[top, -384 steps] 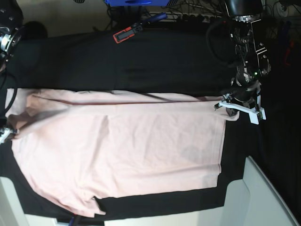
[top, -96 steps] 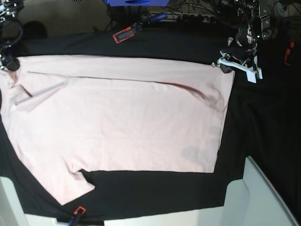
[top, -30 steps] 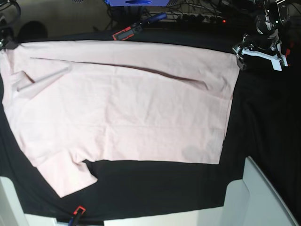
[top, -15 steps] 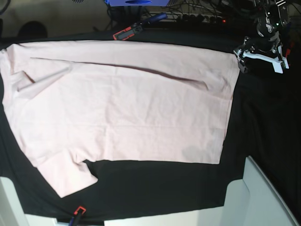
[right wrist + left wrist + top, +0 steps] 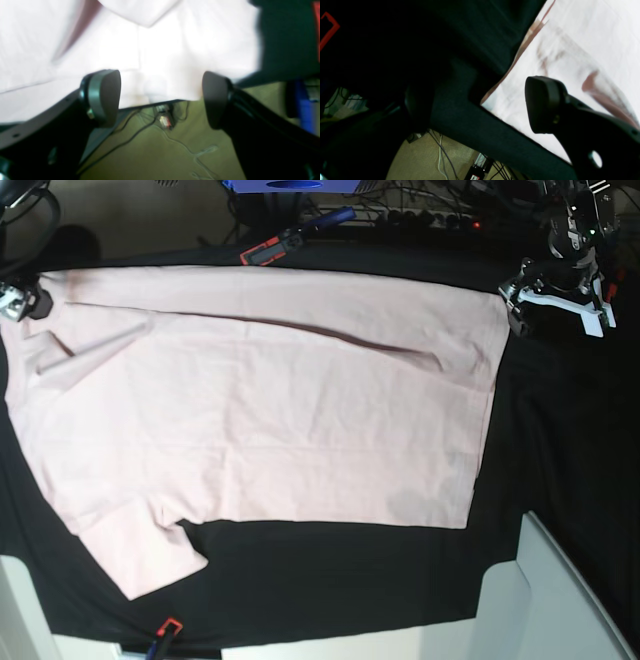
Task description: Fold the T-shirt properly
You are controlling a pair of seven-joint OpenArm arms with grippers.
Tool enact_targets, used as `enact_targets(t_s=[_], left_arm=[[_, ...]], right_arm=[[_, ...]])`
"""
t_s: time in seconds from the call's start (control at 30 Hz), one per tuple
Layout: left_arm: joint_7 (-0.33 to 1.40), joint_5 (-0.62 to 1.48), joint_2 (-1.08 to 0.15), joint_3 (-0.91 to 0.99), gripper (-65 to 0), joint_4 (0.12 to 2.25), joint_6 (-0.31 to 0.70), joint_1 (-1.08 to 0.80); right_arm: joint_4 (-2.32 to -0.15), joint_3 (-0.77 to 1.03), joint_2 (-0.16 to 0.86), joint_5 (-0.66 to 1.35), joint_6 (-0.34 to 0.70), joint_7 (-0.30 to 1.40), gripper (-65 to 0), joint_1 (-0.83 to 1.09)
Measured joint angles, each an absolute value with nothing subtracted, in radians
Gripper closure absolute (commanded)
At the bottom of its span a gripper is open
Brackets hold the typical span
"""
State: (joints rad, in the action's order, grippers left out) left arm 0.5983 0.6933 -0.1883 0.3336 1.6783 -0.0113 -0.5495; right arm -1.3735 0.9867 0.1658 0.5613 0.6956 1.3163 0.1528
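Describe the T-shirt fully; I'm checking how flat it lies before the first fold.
The T-shirt is pale pink, seemingly cotton, plain side up, spread wide on the black table cloth. One short sleeve points to the near-left corner; the straight hem lies at the right. A long diagonal crease crosses its upper part, and a small flap is folded near the far-left. Neither gripper grips it.

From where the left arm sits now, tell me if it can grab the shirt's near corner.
Probably yes. The left gripper hangs open just beside the shirt, at its top corner by the hem, with only bare black cloth between them and nothing in the way.
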Motion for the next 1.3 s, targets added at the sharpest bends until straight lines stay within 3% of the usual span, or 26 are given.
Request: enact_targets(t_s=[0.2, 0.73, 0.8, 1.0, 1.03, 1.3], left_arm=[[0.598, 0.693, -0.189, 0.333, -56.4, 1.678, -0.011, -0.550], [0.598, 0.693, -0.188, 0.333, -56.4, 1.678, -0.011, -0.552], [0.598, 0.693, -0.189, 0.333, -56.4, 1.678, -0.011, -0.551], [0.598, 0.693, -0.189, 0.333, -56.4, 1.678, -0.011, -0.552], [0.598, 0.693, -0.189, 0.333, -56.4, 1.678, -0.011, -0.552], [0.598, 0.693, -0.189, 0.333, -56.4, 1.678, -0.011, -0.552]], right_arm=[[-1.296, 0.970, 0.116, 0.566, 0.696, 1.319, -48.7, 0.107], [-1.149, 0.978, 0.138, 0.593, 0.699, 1.296, -46.7, 0.054], [-1.147, 0.978, 0.137, 0.590, 0.699, 1.295, -39.9, 0.050], [-1.134, 0.974, 0.104, 0.574, 0.696, 1.304, -2.5, 0.050], [-1.134, 0.974, 0.101, 0.569, 0.695, 1.306, 0.0, 0.050], [-1.135, 0.970, 0.102, 0.569, 0.696, 1.312, 0.0, 0.047]])
